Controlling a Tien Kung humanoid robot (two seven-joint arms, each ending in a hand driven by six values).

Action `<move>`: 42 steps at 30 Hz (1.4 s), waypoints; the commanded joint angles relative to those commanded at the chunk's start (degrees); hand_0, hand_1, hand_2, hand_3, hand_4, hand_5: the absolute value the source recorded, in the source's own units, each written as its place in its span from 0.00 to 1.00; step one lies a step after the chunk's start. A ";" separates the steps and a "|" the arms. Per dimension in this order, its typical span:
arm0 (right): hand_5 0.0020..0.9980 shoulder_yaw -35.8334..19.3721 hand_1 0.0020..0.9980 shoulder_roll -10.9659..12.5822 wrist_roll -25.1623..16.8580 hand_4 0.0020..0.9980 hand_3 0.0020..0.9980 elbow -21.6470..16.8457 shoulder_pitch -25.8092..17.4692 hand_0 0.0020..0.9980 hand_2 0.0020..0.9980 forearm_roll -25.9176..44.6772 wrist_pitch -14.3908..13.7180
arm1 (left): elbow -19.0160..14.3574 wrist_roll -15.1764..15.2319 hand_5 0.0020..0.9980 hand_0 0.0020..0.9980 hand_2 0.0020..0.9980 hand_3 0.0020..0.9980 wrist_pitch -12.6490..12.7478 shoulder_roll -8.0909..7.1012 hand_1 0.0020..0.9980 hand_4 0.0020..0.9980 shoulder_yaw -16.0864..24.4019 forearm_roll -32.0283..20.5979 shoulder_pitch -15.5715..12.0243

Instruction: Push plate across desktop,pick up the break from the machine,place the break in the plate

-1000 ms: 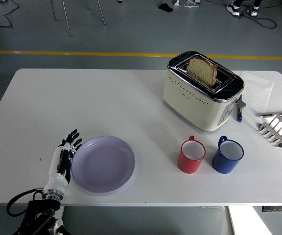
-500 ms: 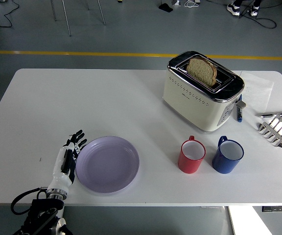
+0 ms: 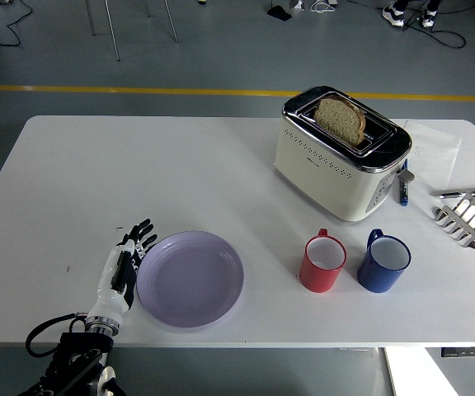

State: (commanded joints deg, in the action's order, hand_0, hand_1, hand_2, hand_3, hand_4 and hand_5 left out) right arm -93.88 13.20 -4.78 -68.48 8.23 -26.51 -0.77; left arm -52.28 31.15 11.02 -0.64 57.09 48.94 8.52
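Left hand, fingers flat and holding nothing, presses the round lavender plate's left rim; push right toward the red mug next.

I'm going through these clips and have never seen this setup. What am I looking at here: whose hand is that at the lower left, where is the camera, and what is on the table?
The camera sits high on a humanoid robot and looks down over a white table. The black and white thing at the lower left is the robot's left hand, with five fingers. It lies flat with fingers straight, against the left rim of a lilac plate, and holds nothing. Its right hand is out of view. Further right stand a red mug and a blue mug. Behind them is a cream toaster with a slice of bread sticking up from its slot. A metal toast rack sits at the right edge. No person is at the table.
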 joint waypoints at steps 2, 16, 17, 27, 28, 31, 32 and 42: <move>0.51 0.02 0.64 -0.03 0.00 0.49 0.63 0.01 -0.02 0.71 0.66 0.00 -0.01 | 0.12 -0.03 1.00 0.83 0.92 0.87 -0.07 -0.03 0.87 0.61 -0.32 -0.18 0.15; 0.51 0.01 0.64 -0.16 -0.02 0.49 0.63 0.02 -0.24 0.71 0.66 0.02 -0.03 | 1.33 -0.03 1.00 0.83 0.92 0.88 -0.37 0.37 0.87 0.61 -1.68 -1.07 1.58; 0.51 0.01 0.64 -0.18 -0.02 0.49 0.63 0.04 -0.27 0.71 0.66 0.02 -0.03 | 1.46 -0.03 1.00 0.83 0.92 0.88 -0.41 0.39 0.87 0.61 -1.88 -1.19 1.70; 0.51 -0.03 0.64 -0.27 -0.02 0.49 0.63 0.07 -0.32 0.71 0.66 0.02 -0.05 | 1.74 -0.08 1.00 0.83 0.92 0.88 -0.67 0.24 0.87 0.61 -3.57 -1.65 2.65; 0.51 -0.04 0.64 -0.28 -0.03 0.49 0.63 0.07 -0.30 0.71 0.66 0.02 -0.06 | 1.78 -0.11 1.00 0.83 0.92 0.88 -0.69 0.20 0.87 0.61 -3.80 -1.72 2.79; 0.51 -0.02 0.64 -0.28 -0.04 0.49 0.63 0.07 -0.26 0.71 0.66 0.02 -0.06 | 1.88 -0.18 1.00 0.83 0.92 0.88 -0.78 0.13 0.86 0.60 -4.36 -1.90 3.13; 0.51 -0.02 0.64 -0.28 -0.04 0.49 0.63 0.07 -0.25 0.71 0.66 0.02 -0.06 | 1.89 -0.18 1.00 0.83 0.92 0.88 -0.79 0.12 0.86 0.60 -4.41 -1.91 3.16; 0.51 0.01 0.65 -0.34 -0.06 0.49 0.63 0.07 -0.24 0.71 0.66 0.00 -0.08 | 2.85 -0.35 1.00 0.83 0.92 0.88 -1.12 0.17 0.86 0.60 -6.34 -2.70 4.44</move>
State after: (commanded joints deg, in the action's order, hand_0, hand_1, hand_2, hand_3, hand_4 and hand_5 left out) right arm -93.87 12.86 -4.85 -68.41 8.00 -26.51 -0.85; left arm -49.43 30.80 9.90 -0.47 50.75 46.24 12.97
